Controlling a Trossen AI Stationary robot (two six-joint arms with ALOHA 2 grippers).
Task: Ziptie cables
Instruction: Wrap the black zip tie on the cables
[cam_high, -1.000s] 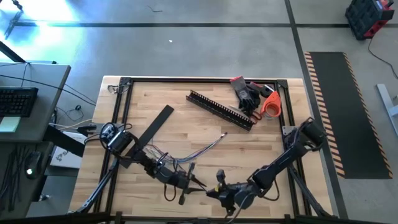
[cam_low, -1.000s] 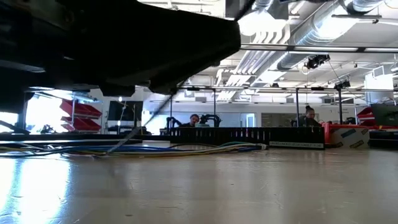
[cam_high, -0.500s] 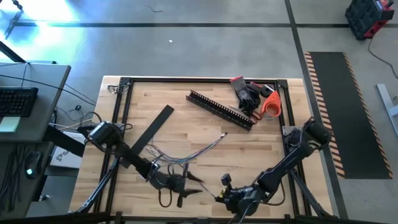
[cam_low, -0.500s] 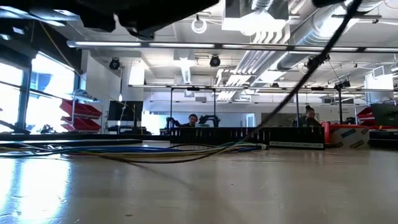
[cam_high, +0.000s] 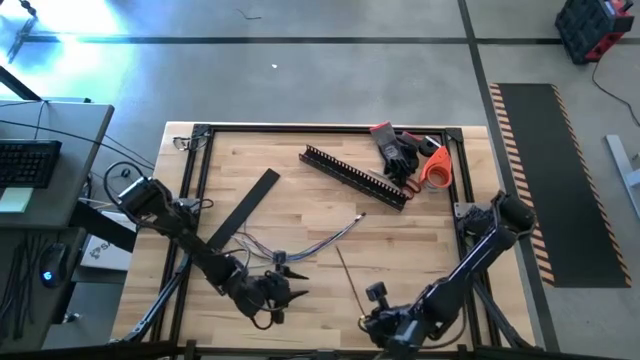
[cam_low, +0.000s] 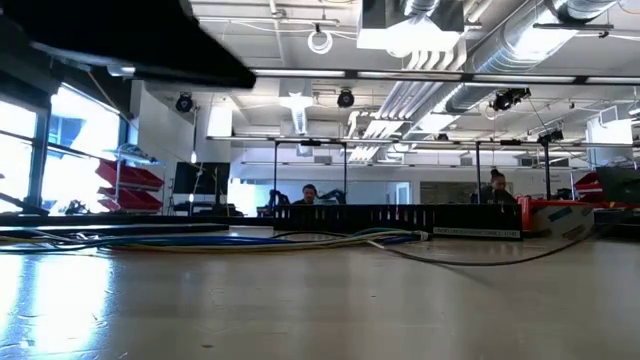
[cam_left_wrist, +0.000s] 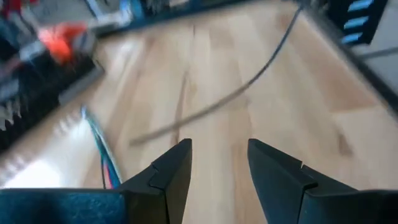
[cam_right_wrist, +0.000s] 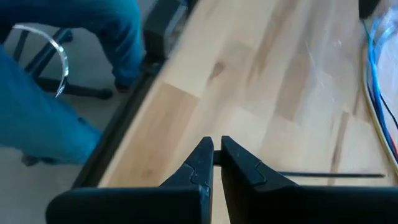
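Your left gripper (cam_left_wrist: 217, 163) hangs spread and empty near the cables (cam_high: 300, 245) at mid-table; your right gripper (cam_right_wrist: 217, 157) pinches the zip tie (cam_high: 347, 275). Pull harder and it may slip free.

Note the pale, smooth wood-plank surface (cam_high: 400, 235) with a faint sheen, framed in matt black metal; the thin plastic-sheathed cables (cam_high: 310, 243); the rigid black comb-toothed plastic channel (cam_high: 355, 177); matt dark end effector fingers (cam_left_wrist: 171, 171).
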